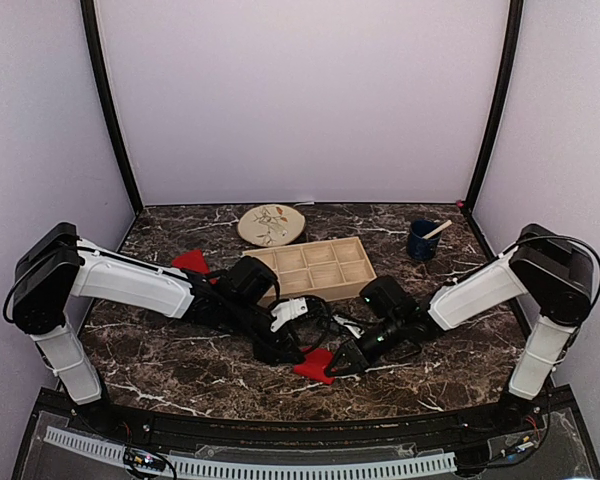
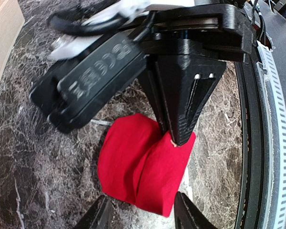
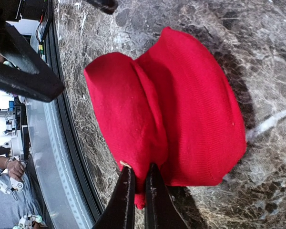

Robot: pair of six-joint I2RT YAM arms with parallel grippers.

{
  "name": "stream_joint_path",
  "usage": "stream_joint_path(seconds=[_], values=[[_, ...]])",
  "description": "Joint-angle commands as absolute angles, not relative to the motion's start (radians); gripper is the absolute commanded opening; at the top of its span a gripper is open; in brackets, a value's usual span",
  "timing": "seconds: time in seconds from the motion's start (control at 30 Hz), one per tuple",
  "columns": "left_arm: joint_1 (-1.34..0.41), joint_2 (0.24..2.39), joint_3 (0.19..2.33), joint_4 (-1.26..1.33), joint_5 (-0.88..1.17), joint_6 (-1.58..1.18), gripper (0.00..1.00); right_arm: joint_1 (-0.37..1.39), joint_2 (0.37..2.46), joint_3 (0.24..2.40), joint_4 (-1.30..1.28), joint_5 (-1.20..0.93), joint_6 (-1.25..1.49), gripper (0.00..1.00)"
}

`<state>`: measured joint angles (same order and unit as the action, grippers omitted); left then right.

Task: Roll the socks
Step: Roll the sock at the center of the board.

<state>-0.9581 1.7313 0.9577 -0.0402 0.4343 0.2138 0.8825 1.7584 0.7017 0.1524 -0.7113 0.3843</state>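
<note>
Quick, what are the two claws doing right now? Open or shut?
Left claw: open, holding nothing.
Right claw: closed, pinching the edge of the red sock.

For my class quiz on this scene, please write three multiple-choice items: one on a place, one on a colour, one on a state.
1. Where is the plate? A beyond the tray; B in the tray; C at the near edge.
2. The cup is: A green; B white; C blue.
3. The right gripper is: A open over the tray; B shut on a sock; C holding the cup.
Key: A, it lies past the tray's far side; C, its wall is dark blue; B, it pinches the red edge.
</note>
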Motion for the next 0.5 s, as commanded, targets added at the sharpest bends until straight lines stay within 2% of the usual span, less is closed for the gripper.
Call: stream_joint_path(seconds=[0.0,0.47], values=[[-0.969,1.732,0.985,-0.079,0.444,0.258,0.47,0.879,1.786,0.728,0.099,-0.728,0.387,0.0],[-0.998,1.777,1.003,-0.131,0.433,0.298,0.47,0.877,1.825,0.784,0.052,-0.747,0.362,0.0]])
